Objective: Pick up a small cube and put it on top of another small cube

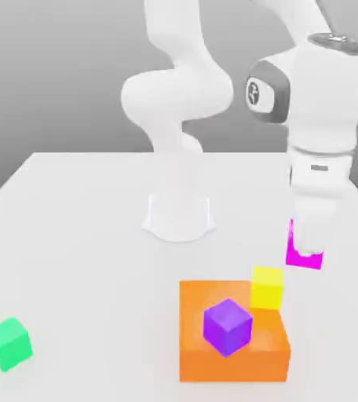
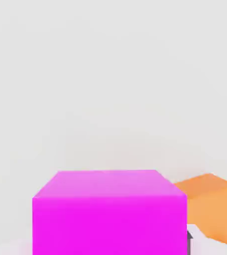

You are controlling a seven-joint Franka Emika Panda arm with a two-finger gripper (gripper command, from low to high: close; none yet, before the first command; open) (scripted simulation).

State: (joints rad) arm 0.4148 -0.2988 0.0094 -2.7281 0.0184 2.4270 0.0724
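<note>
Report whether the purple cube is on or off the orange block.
On. The purple cube rests on the orange block's top face, near the yellow cube.

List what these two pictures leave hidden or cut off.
- Exterior view: magenta cube, upper part behind the hand.
- Hand view: magenta cube and orange block, cut by the frame edges.

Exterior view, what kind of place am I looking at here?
Likely a simulated tabletop test scene: a plain white table against a bare grey backdrop, flat-coloured blocks like the green cube and orange block, plus a white robot arm.
</note>
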